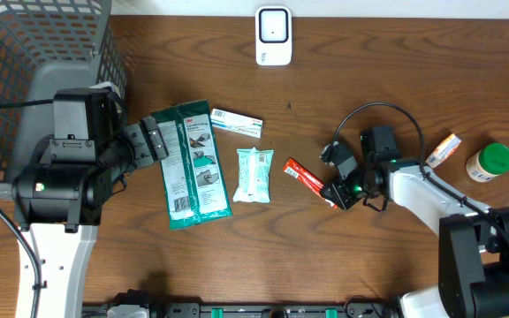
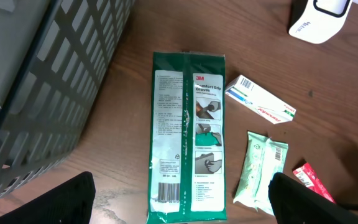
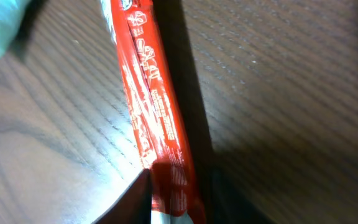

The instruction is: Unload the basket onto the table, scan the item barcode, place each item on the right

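Better seat right gripper (image 1: 334,195) squarely on the red packet (image 1: 304,175) end (narrowed around it, can't tell if gripping) before lifting; left gripper (image 1: 155,141) gaping, empty.

Grey mesh plastic basket (image 1: 25,53) walls off far-left corner, just beside left end effector (image 1: 159,141). Flat green glove packet (image 1: 188,163), small white-and-blue carton (image 1: 237,121), pale green wipes pouch (image 1: 254,174) and red foil stick packet (image 1: 306,177) crowd middle, narrow gaps between. Bare brown wooden bench (image 1: 369,71) open around white scanner stand (image 1: 273,35); near-edge strip open too. Orange-white tube (image 1: 443,150) and green-lidded jar (image 1: 490,162) occupy far right.
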